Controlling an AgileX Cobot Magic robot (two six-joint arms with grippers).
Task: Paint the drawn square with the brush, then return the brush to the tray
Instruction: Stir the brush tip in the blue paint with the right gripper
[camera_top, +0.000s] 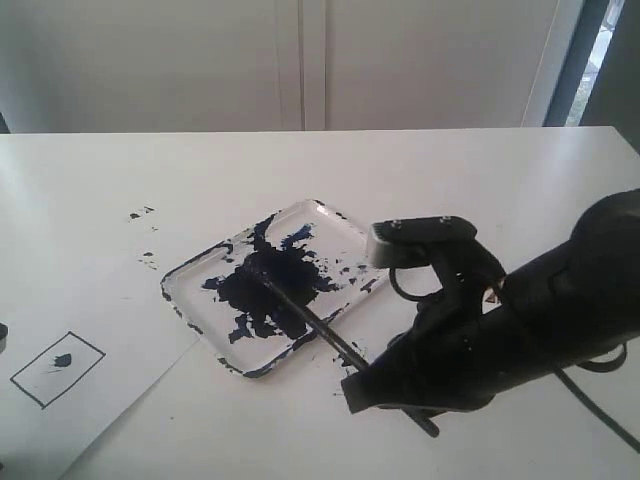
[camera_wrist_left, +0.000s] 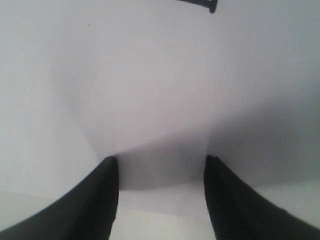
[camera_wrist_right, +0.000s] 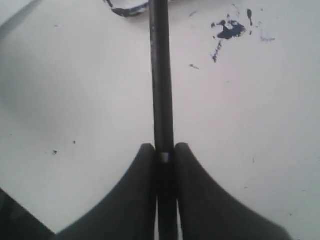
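From the exterior camera we are seeing the tray (camera_top: 338, 222) sitting near the middle of the white table (camera_top: 480, 180), with a large blue-black paint blotch (camera_top: 268, 283) spreading across its floor. The brush (camera_top: 318, 325) is slanting out of that blotch: its dark tip is lying over the paint, and its thin black shaft is crossing the tray's near rim and running into the right gripper (camera_top: 356, 386). A short length of handle is sticking out past the gripper on the far side from the tray. The drawn square (camera_top: 57, 368) is lying on a paper sheet (camera_top: 110, 400) well apart from the tray, at the left of the scene. Its inside is showing mostly white, with one small dark dab. Small paint splatters (camera_top: 140, 213) are dotting the table beyond the paper.

In the left wrist camera we are looking past the left gripper (camera_wrist_left: 160, 159). Its two dark fingers (camera_wrist_left: 100, 200) are standing spread apart, with only blank white surface between them.

In the right wrist camera the right gripper (camera_wrist_right: 162, 150) is pinching the brush (camera_wrist_right: 161, 75) between its fingers (camera_wrist_right: 135, 200), both pressing against the shaft. The shaft is pointing away toward a corner of the tray (camera_wrist_right: 125, 9). More splatters (camera_wrist_right: 227, 30) are marking the table (camera_wrist_right: 75, 100) beside the shaft.
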